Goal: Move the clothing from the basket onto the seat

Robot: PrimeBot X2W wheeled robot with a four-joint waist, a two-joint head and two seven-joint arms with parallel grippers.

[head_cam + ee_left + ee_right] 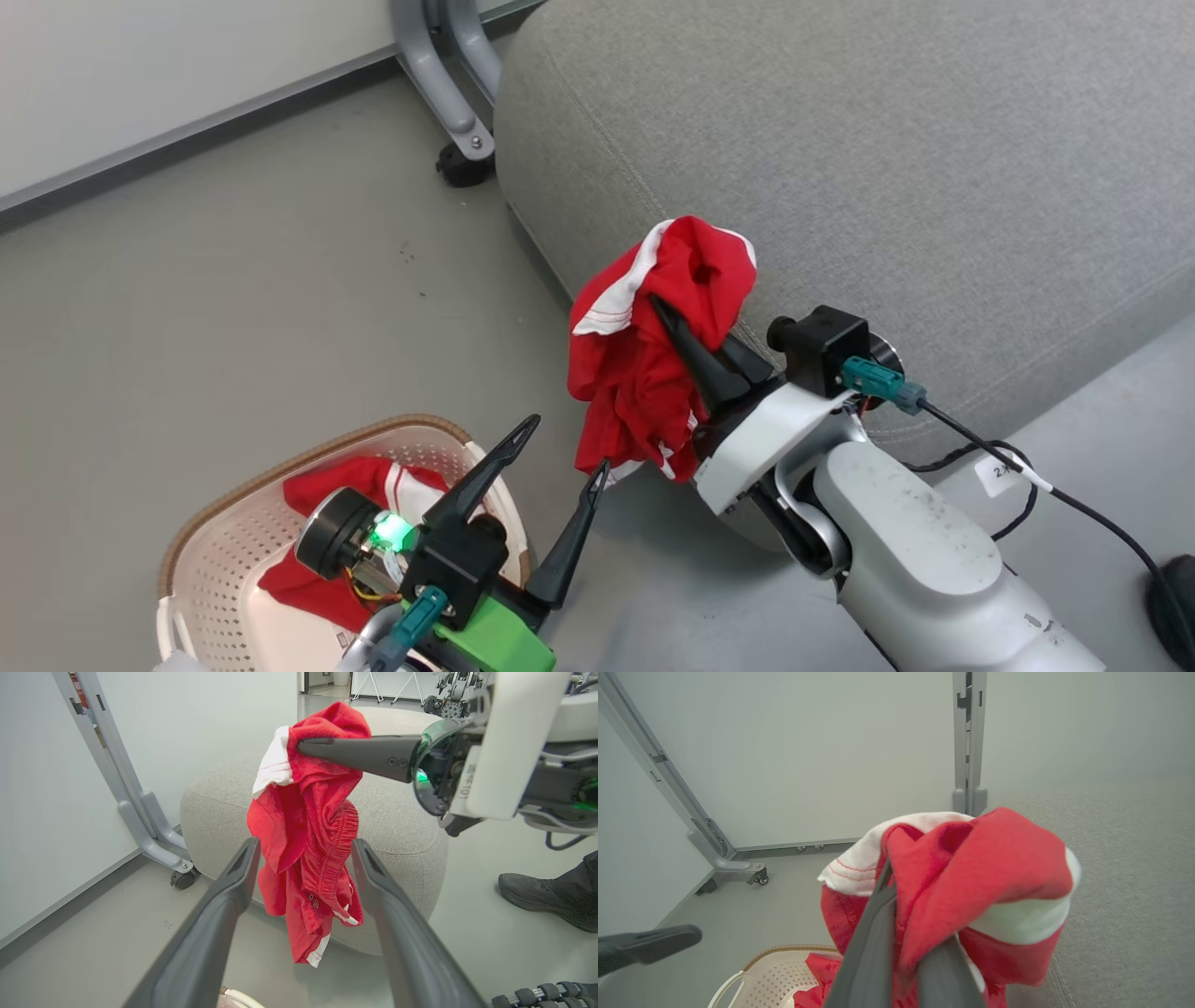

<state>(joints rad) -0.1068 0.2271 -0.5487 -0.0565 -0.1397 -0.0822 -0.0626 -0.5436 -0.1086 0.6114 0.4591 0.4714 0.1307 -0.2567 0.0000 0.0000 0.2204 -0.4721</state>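
Observation:
My right gripper (665,310) is shut on a red piece of clothing (644,364) with white panels. The garment hangs bunched in the air at the front edge of the grey seat (840,168). In the right wrist view the clothing (971,872) is draped over my fingers (873,938), hiding their tips. My left gripper (568,446) stands open above the basket (308,457), just left of the hanging garment and holding nothing. More red clothing (327,490) lies in the basket. The left wrist view has the hanging garment (303,826) between the open fingers (233,882), farther off.
A grey wheeled frame leg (457,121) stands on the floor by the seat's far left corner, along a white wall. A black cable (1074,504) trails from my right wrist. A person's dark shoe (546,896) rests on the floor right of the seat.

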